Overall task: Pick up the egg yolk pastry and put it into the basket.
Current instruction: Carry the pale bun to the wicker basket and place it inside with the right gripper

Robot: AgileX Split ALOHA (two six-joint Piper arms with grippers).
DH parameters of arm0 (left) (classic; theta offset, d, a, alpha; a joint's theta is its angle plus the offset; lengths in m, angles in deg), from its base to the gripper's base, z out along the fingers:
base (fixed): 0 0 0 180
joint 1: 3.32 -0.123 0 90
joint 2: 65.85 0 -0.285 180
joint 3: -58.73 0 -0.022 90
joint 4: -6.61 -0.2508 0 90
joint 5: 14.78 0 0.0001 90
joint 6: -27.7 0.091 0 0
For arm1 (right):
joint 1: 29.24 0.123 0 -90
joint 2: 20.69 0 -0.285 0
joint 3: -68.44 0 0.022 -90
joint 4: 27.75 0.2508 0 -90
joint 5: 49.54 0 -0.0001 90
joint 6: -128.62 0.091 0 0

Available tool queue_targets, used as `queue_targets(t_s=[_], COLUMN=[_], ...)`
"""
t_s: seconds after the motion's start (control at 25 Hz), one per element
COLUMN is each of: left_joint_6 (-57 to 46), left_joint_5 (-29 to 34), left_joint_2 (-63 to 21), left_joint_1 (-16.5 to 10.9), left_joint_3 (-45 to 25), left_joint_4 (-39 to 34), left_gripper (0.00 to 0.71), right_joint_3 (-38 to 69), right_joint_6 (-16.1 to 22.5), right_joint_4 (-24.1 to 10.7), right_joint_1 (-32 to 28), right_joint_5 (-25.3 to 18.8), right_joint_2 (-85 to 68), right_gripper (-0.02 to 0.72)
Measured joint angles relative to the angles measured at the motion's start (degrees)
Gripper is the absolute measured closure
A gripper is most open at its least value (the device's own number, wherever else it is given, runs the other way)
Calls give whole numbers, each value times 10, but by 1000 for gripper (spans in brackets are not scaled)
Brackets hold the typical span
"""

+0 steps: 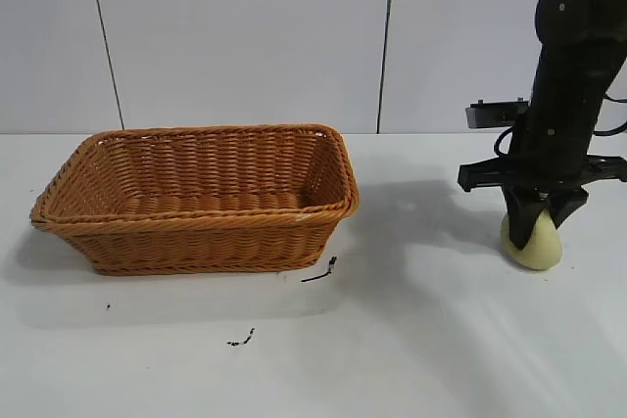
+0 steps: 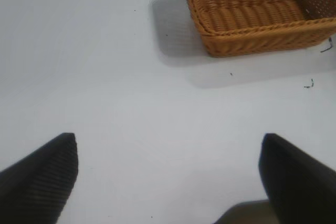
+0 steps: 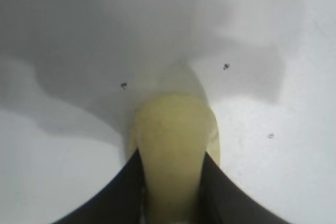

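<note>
The pale yellow egg yolk pastry (image 1: 534, 241) is at the right of the white table, squeezed between the fingers of my right gripper (image 1: 535, 210), which comes down on it from above. In the right wrist view the pastry (image 3: 173, 145) is pinched narrow between the two dark fingers (image 3: 121, 192). I cannot tell if it still touches the table. The orange-brown wicker basket (image 1: 196, 232) stands empty at the left of the table. My left gripper (image 2: 168, 171) is open and empty above bare table, with the basket (image 2: 252, 35) farther off in its view.
Two small dark scraps lie on the table in front of the basket, one by its near right corner (image 1: 321, 272) and one nearer the front (image 1: 242, 339). A white panelled wall stands behind the table.
</note>
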Motion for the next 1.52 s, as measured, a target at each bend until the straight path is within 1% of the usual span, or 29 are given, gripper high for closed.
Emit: queue_targets(t_s=[0.16,0.24,0.44,0.52,0.68,0.92,1.0,1.08,1.24,1.36,1.52], left_joint_6=[0,0,0,0,0,0,0,0,0,0,0], left_joint_5=[0,0,0,0,0,0,0,0,0,0,0], left_joint_2=[0,0,0,0,0,0,0,0,0,0,0], left_joint_1=[0,0,0,0,0,0,0,0,0,0,0], left_joint_3=[0,0,0,0,0,0,0,0,0,0,0], left_joint_4=[0,0,0,0,0,0,0,0,0,0,0], left_gripper=[14,14,14,14,14,14,14,14,14,14,14], right_joint_3=[-72,-105,-166,-184,-218,-247,-248,-249,-249,-249,-249], right_joint_6=[0,-1,0,0,0,0,0,0,0,0,0], right_joint_4=[1,2,3,0,-14,-35,-35,-34,-32,-31,-30], right_joint_1=[0,0,2,15,74,199,234,265,309,327,333], right_joint_5=[-50,-66,-70,-71,-71,-71,-62,-44,1,47,77], right_joint_2=[-28,-31,-31,-31,-27,2,17,37,84,121,167], right_gripper=[578,578,578,578,578,578,578,578,578,578,575])
